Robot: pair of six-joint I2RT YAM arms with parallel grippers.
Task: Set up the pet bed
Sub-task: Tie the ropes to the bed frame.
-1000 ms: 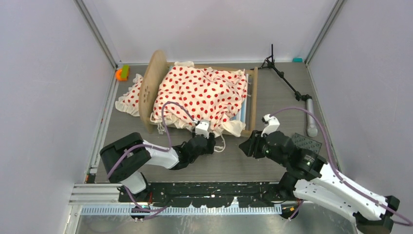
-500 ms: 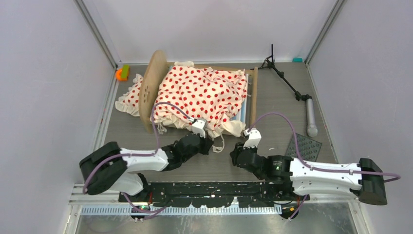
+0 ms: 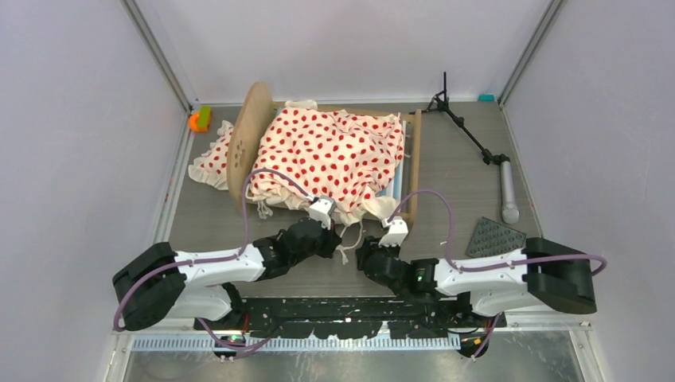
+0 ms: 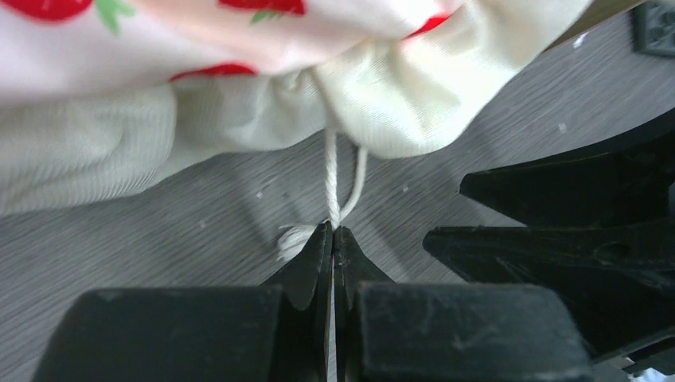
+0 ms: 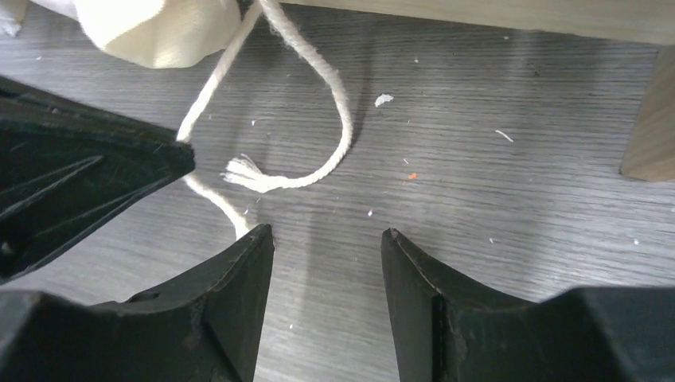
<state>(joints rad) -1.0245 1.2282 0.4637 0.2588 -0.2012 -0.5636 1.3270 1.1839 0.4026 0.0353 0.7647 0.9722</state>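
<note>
From above, the light-wood pet bed [image 3: 245,143] under red-dotted cream ruffled bedding [image 3: 334,155] sits far-centre on the grey table [image 3: 462,167]. Both arms crowd its near edge, and free room lies right, by the dark studded mat [image 3: 495,236].

Left wrist: the left fingers [image 4: 314,267] are clenched on a white cotton cord [image 4: 332,183]; a hard tug could drag the bedding askew.

Right wrist: the right fingers [image 5: 231,302], released, hover by a frayed cord end [image 5: 247,177]. With the left fingers just left and the wooden bed leg [image 5: 649,119] right, a bump is possible.

The left end effector [image 4: 333,235] pinches a white cord [image 4: 331,177] hanging from the cream bedding [image 4: 414,79].
</note>
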